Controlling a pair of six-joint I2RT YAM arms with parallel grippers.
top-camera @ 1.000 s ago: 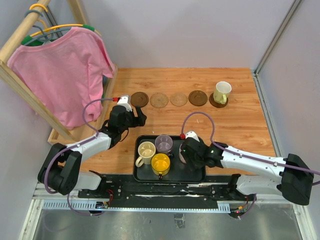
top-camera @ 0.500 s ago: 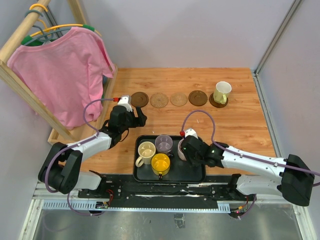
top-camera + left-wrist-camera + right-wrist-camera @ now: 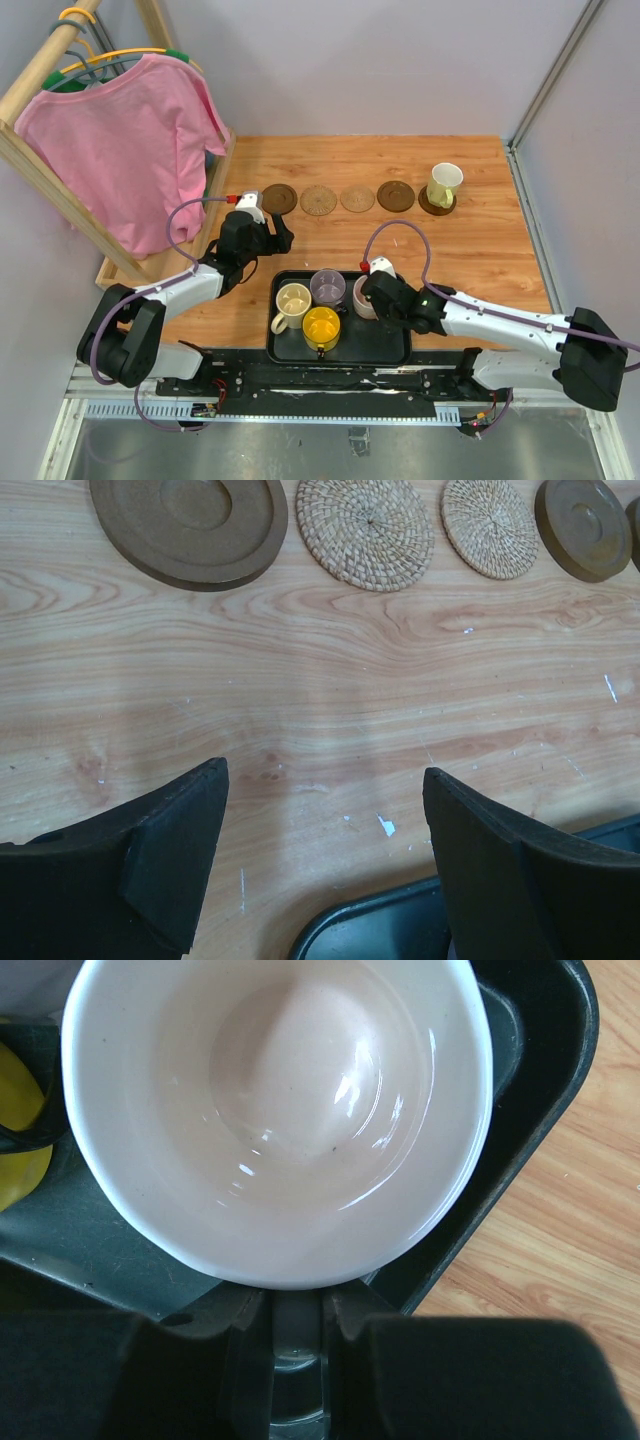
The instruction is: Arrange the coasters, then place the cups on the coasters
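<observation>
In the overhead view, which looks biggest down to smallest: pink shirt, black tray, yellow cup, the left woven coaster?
1. Pink shirt.
2. Black tray.
3. Yellow cup and left woven coaster: about alike, so no ranking between them.

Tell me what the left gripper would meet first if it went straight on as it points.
Probably the left woven coaster, near its left edge; only bare table lies before it. If the left gripper tilts downward, it touches the table first.

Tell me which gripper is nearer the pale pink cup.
Right. The right gripper is at the pale pink cup, jaws astride its handle; the left gripper hovers over the table past the tray's far-left corner.
</observation>
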